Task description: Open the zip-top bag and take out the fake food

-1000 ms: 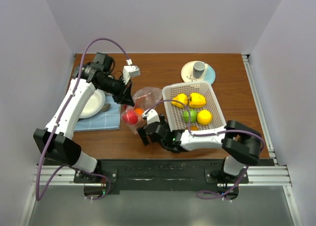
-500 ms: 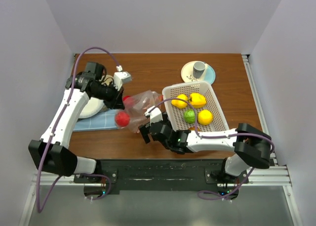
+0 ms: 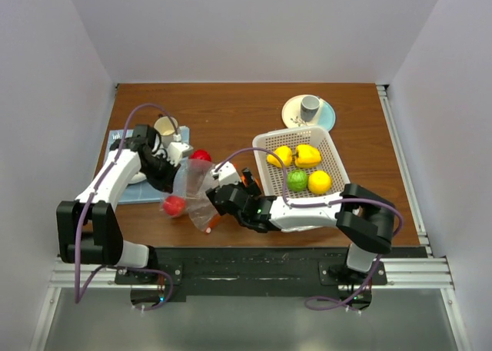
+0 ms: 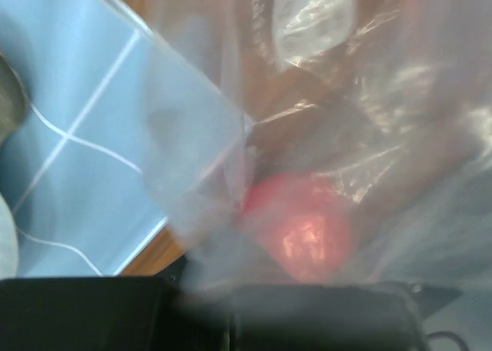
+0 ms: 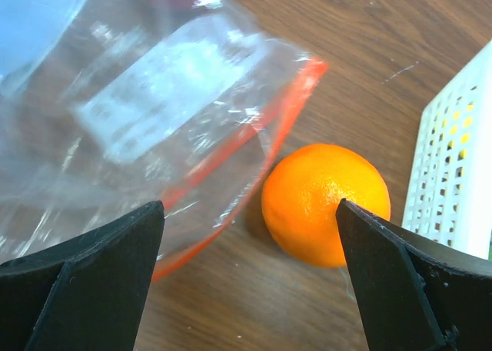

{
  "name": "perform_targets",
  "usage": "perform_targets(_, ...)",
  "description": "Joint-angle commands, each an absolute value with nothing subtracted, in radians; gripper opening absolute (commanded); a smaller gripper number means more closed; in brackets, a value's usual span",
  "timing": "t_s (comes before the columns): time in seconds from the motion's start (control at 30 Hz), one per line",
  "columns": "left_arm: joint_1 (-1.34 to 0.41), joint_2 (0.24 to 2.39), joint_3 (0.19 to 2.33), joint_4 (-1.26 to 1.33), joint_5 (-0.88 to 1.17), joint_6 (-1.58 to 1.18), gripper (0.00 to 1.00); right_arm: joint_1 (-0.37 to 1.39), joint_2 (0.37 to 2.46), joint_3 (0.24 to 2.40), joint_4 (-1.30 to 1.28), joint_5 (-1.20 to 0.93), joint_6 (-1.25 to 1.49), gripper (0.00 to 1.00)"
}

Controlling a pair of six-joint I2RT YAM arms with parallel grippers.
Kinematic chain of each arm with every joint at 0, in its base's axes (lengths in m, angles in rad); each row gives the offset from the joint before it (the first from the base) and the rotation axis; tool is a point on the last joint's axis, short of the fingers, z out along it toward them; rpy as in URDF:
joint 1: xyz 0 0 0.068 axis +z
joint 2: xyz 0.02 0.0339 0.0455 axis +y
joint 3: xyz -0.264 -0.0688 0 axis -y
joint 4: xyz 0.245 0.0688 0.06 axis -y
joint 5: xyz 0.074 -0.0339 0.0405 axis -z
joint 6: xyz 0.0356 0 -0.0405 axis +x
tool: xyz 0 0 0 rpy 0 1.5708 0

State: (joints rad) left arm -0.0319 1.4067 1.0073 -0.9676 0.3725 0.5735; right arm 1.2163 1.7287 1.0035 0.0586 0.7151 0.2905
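Observation:
The clear zip-top bag (image 3: 192,188) hangs crumpled from my left gripper (image 3: 172,177), which is shut on its plastic. A red fruit (image 3: 174,205) sits inside it and shows through the film in the left wrist view (image 4: 304,228). A second red fruit (image 3: 201,156) shows at the bag's far edge; I cannot tell if it is inside. My right gripper (image 5: 250,282) is open just above the table, with an orange fruit (image 5: 324,203) lying loose by its right finger and the bag's orange-red zip strip (image 5: 254,136) by its left. In the top view this gripper (image 3: 223,200) sits beside the bag.
The white basket (image 3: 260,145) to the right holds yellow and green fruits; its wall is right of the orange (image 5: 461,159). A blue cloth (image 3: 127,191) with a plate and white cup (image 3: 165,126) lies at the left. A grey cup (image 3: 310,105) stands on a plate at the back.
My left gripper has pulled the bag left and toward the near edge, carrying the red fruit with it. My right gripper has stayed roughly in place, beside the basket.

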Motion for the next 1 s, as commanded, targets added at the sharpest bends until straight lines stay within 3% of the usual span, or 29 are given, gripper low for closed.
perform_targets(0.0, -0.009, 1.352, 0.901, -0.916, 0.221, 0.673, 0.0, 1.21, 1.744, 1.032, 0.003, 0.762, 0.327, 0.99)
perform_targets(0.33, 0.048, 1.35, 0.838, -0.884, 0.173, 0.712, 0.0, 1.207, 1.766, 1.077, -0.084, 0.879, 0.318, 0.99)
perform_targets(0.73, 0.049, 1.362, 0.842, -0.879, 0.193, 0.715, 0.0, 1.175, 2.005, 1.275, -0.242, 1.046, 0.293, 0.99)
perform_targets(0.97, 0.051, 1.364, 0.842, -0.874, 0.206, 0.716, 0.0, 1.132, 2.054, 1.264, -0.253, 1.08, 0.287, 0.99)
